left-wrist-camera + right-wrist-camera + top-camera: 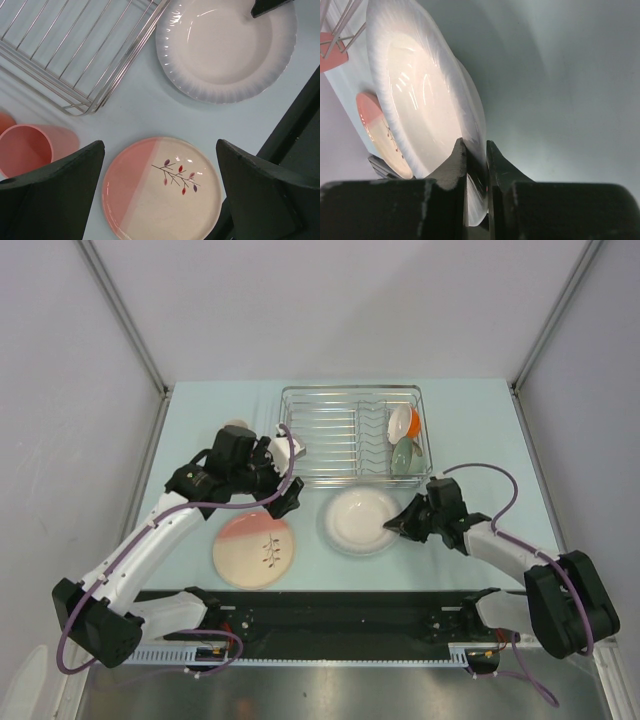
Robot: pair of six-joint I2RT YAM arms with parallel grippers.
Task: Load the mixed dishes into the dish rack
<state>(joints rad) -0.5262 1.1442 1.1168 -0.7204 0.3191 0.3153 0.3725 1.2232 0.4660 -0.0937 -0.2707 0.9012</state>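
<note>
**Right fingers on white plate rim, left fingers open over pink plate**

- Pink plate (253, 550): flat on the bench (460, 440), nearest the arm bases, leaf sprig facing up.
- Left fingers (288, 498): above the pink plate's far side, spread wide, holding nothing. In the wrist view the plate sits between the two tips.
- White plate (355, 520): just right of the pink plate and not touching it, close in front of the rack (320, 440).
- Right fingers (395, 525): pinching the white plate's right rim, one finger inside the rim and one outside. Can't tell whether the plate is off the bench.
- Cup (25, 150): pink, on the bench just left of the rack's near-left corner. The second cup (4, 122) is only a sliver at the frame edge beside it.
- Rack: past both plates, mid-bench.
- In the rack's right end, green bowl (403, 455) is on edge among the tines. Orange bowl (402, 423) is behind it, also on edge.
</note>
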